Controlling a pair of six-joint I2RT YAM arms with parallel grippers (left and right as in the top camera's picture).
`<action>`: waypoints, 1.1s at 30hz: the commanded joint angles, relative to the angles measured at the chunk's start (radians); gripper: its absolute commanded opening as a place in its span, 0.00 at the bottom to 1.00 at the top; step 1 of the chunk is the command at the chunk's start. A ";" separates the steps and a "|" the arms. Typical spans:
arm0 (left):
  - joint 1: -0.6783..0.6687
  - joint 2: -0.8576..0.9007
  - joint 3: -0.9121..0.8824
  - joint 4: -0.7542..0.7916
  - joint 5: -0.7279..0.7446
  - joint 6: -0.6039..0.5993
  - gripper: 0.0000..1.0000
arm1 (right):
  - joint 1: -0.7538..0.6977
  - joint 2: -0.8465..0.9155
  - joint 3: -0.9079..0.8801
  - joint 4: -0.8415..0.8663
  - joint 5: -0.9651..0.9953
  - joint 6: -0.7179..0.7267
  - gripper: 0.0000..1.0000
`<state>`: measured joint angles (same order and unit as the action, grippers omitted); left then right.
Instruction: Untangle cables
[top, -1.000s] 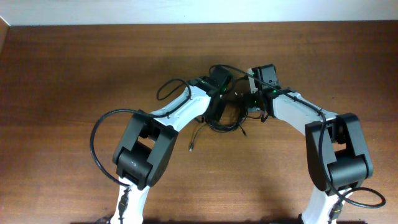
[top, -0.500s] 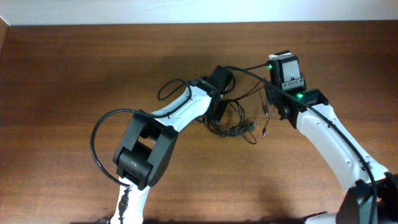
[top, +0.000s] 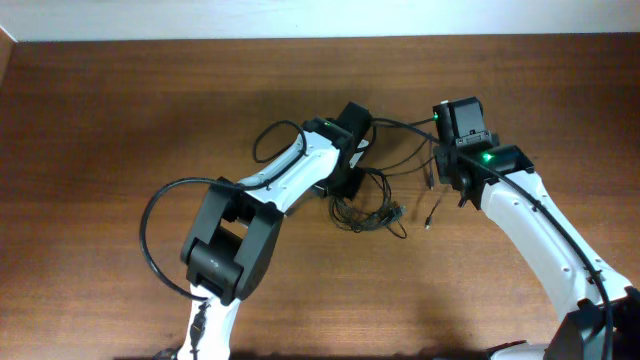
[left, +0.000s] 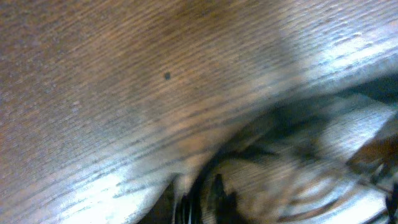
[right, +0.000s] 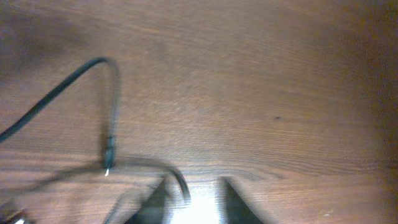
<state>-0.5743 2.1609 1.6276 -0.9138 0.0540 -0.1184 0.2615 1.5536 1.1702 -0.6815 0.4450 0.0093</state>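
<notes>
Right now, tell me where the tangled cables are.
In the overhead view the cables lie between the left gripper and the right gripper, closer to the left one.

surface: brown wooden table (top: 120, 120) | on it: loose tangle of thin black cables (top: 365, 210), near centre

Thin black cables (top: 368, 208) lie in a loose tangle on the bench (top: 120, 120) at frame centre. One strand (top: 405, 126) stretches toward the upper right, and a plug end (top: 428, 222) lies just right of the tangle.
</notes>
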 joint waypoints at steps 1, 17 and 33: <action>0.008 -0.063 0.018 -0.008 0.037 0.009 0.69 | -0.006 -0.024 -0.005 -0.015 -0.175 0.033 0.64; 0.314 -0.118 0.039 -0.101 0.026 -0.054 0.79 | -0.029 -0.008 -0.007 -0.152 -0.734 0.131 0.86; 0.389 -0.113 -0.029 -0.046 0.032 -0.170 0.06 | 0.219 0.145 -0.146 0.224 -0.882 0.262 0.04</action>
<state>-0.1860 2.0369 1.6062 -0.9611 0.0792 -0.2707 0.4416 1.6470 1.0302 -0.4885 -0.4187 0.2638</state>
